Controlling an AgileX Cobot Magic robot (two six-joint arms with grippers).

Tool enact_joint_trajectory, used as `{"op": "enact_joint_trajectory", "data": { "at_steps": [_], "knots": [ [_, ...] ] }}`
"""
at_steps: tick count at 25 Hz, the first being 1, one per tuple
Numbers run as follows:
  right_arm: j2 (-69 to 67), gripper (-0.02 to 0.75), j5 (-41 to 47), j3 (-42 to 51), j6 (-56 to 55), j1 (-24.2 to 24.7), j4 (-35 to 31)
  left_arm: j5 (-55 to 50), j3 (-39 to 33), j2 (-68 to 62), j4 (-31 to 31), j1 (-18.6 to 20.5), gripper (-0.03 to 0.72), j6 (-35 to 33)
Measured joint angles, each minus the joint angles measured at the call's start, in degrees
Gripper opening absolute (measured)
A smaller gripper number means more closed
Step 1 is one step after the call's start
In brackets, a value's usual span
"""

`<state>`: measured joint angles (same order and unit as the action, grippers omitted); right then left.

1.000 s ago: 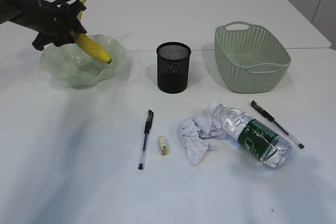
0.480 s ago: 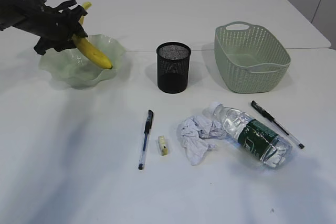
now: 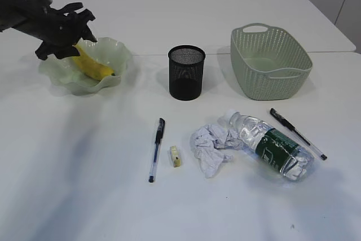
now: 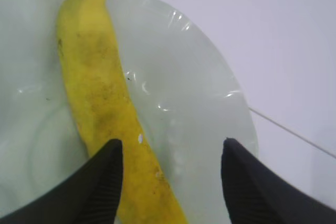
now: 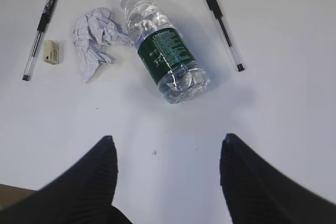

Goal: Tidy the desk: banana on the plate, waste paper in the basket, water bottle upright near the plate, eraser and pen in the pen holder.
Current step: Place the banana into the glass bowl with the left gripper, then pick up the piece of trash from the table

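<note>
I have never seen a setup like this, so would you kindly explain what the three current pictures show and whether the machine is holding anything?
This is a robot with two arms, each ending in a claw. One picture looks down at the desk from the front; the other two come from cameras on each wrist.

The left claw hangs open over a pale green plate, where a banana lies, no longer gripped. The right claw is open and empty above a lying water bottle, crumpled paper, an eraser and two pens.

A black mesh cup and a green basket stand further back.
</note>
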<state>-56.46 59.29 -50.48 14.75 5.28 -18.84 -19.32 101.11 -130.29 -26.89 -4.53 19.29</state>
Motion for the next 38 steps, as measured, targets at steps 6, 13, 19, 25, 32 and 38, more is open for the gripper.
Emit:
{"op": "enact_joint_trajectory", "data": {
  "at_steps": [6,13,19,25,32,38],
  "knots": [
    [0.00,0.461,0.00,0.00,-0.12,0.00,0.00,-3.83,0.00,4.57,4.82,0.00,0.423,-7.61],
    [0.00,0.461,0.00,0.00,-0.12,0.00,0.00,-17.03,0.00,13.20,17.79,0.00,0.400,-10.65],
    [0.00,0.461,0.00,0.00,-0.12,0.00,0.00,-36.17,0.00,17.54,26.89,0.00,0.395,-17.51],
    [0.00,0.461,0.02,0.00,-0.13,0.00,-1.83,-50.26,-0.68,18.28,23.60,0.00,0.389,-25.14],
    [0.52,0.461,1.53,-0.02,-0.23,0.00,-4.52,-50.52,-9.95,23.60,19.42,0.00,0.377,-26.74],
    [1.28,0.461,1.89,-0.02,-0.34,-0.74,-4.52,-50.27,-21.54,35.10,20.98,0.00,0.375,-26.74]
  ]
}}
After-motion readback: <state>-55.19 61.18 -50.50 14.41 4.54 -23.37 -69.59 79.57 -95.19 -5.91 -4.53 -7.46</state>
